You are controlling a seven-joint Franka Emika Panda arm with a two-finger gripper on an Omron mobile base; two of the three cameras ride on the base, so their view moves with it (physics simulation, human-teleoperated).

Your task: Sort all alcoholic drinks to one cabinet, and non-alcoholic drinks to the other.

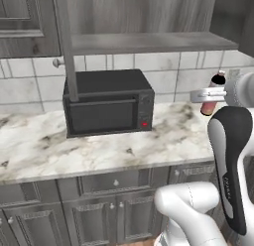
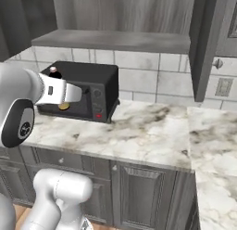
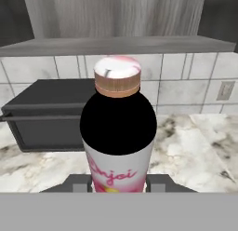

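Clamped around the pink bottle (image 3: 118, 132), my pincer (image 3: 118, 183) holds it upright above the counter (image 1: 99, 146); I should lift it level toward the open cabinet shelf (image 3: 116, 46) at twelve o'clock.

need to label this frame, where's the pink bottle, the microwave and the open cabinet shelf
pink bottle (image 3: 118, 127): hand view, dark upper body.
microwave (image 1: 101, 115): left base view, door glass.
cabinet shelf (image 1: 149, 41): left base view, bare shelf floor.
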